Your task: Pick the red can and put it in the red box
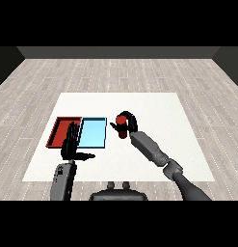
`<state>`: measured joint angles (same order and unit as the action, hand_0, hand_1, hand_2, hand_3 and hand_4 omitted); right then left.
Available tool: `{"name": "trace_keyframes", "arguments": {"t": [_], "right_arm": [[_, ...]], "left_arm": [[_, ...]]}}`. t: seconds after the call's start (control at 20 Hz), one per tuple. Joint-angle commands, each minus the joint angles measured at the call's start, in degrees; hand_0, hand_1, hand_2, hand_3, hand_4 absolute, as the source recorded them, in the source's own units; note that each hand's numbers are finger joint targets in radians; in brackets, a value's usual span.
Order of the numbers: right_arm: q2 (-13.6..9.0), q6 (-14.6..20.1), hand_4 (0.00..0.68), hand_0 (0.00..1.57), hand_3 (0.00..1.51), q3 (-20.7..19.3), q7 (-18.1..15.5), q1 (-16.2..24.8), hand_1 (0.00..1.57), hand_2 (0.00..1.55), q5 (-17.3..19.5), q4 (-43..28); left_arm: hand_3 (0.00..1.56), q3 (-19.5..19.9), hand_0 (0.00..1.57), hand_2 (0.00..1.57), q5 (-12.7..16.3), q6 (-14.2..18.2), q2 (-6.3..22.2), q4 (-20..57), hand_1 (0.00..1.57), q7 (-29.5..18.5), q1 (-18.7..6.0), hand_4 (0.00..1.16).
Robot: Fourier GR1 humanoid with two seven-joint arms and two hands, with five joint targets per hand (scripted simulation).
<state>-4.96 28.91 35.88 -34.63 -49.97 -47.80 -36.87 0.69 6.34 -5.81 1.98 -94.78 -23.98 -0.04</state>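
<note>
The red can [122, 131], a small upright cylinder with a smooth side, stood on the white table [154, 108] just right of the light blue tray [94, 133], apart from it. The right hand [127, 120] had its black fingers curled round the can from above and behind (part of the side was hidden by them), with the grey forearm [148, 147] slanting in from the lower right. Both trays were shallow, flat rectangles with low rims, lying side by side; the red tray [60, 131] sat at the left. The left hand [71, 144] stood over the near edge of the red tray, fingers straight and spread upward, thumb pointing right, holding nothing. Pale wood-plank flooring [115, 72] surrounded the table.
</note>
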Motion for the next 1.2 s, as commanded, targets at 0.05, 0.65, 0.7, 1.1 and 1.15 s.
{"name": "trace_keyframes", "arguments": {"t": [0.05,0.65,0.7,1.1,1.15], "right_arm": [[-4.0,3.5,0.631,1.48,1.40,-0.5,2.1,1.4,1.48,1.44,2.3,-13.7],[-12.8,7.2,0.622,1.44,1.38,-1.3,7.8,16.9,1.44,1.41,11.4,-39.8],[-13.0,9.1,0.634,1.44,1.38,-1.0,10.6,18.3,1.44,1.42,12.3,-43.9],[-4.9,6.9,0.618,1.44,1.39,-2.6,8.7,18.6,1.44,1.43,21.1,-41.0],[-8.3,2.2,0.616,1.44,1.40,-6.0,8.2,20.9,1.44,1.43,19.7,-41.9]], "left_arm": [[0.00,-4.4,0.00,0.00,-0.8,0.2,-1.4,-3.7,0.00,5.8,-0.9,0.00],[0.00,-17.2,0.00,0.00,-5.8,12.6,-2.0,-3.7,0.00,15.8,-7.2,0.00],[0.00,-15.7,0.00,0.00,-6.9,10.5,-2.0,-5.9,0.00,17.4,-5.7,0.00],[0.00,-20.6,0.00,0.00,-4.2,15.4,-2.0,6.8,0.00,13.5,-11.4,0.00],[0.00,-20.6,0.00,0.00,-3.5,16.0,-2.0,9.7,0.00,11.7,-12.8,0.00]]}}
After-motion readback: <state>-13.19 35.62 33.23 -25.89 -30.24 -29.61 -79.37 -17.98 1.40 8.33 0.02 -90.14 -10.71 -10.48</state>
